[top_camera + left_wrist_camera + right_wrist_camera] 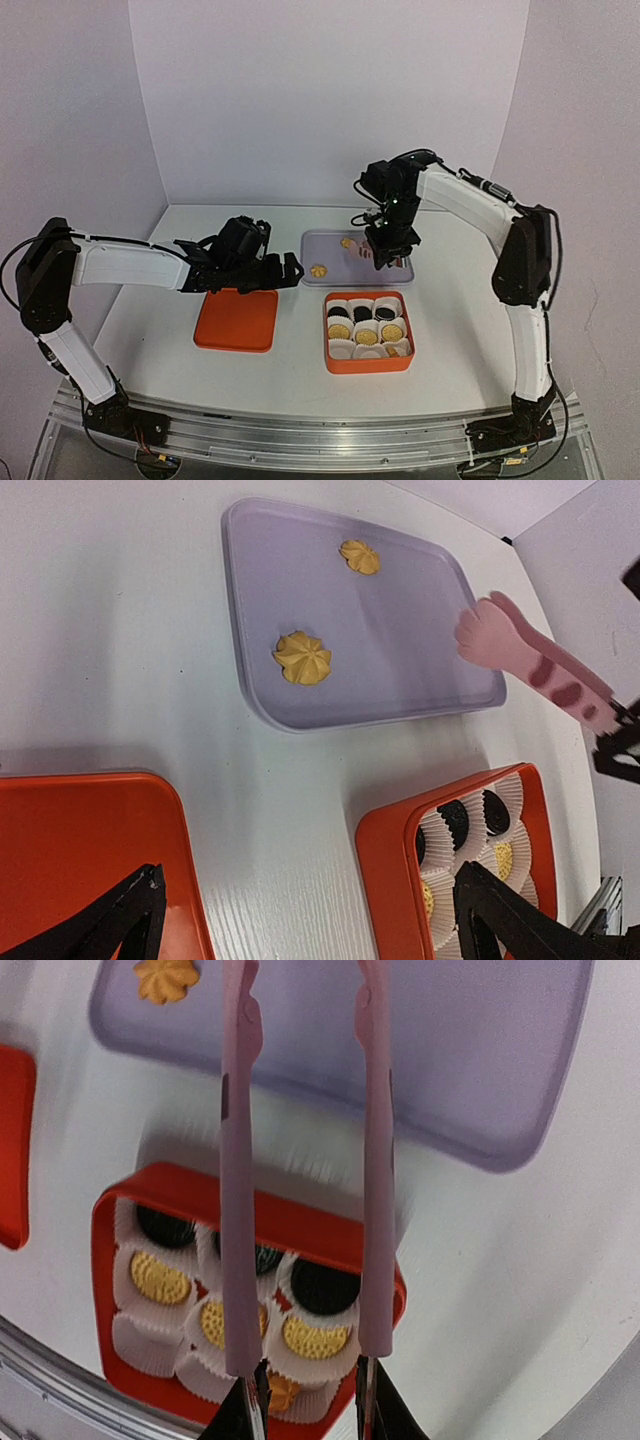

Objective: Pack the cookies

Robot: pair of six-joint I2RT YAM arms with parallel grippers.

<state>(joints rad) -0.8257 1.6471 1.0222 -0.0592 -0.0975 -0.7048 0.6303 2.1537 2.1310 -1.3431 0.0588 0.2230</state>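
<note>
Two golden flower-shaped cookies [303,657] [359,556] lie on the lavender tray [400,630]. The orange box [300,1222] holds white paper cups with several cookies: black rounds [322,1285], yellow discs [160,1278] and one flower shape [282,1392]. My right gripper [305,1400] holds the handles of pink tongs [375,1160]. The tong tips [490,630] hang apart and empty over the tray's middle. My left gripper [310,930] is open and empty, hovering between the orange lid [90,860] and the box [400,860].
The orange lid [236,320] lies flat to the left of the box [368,365], with the tray [330,242] behind them. White walls close in the table at the back and both sides.
</note>
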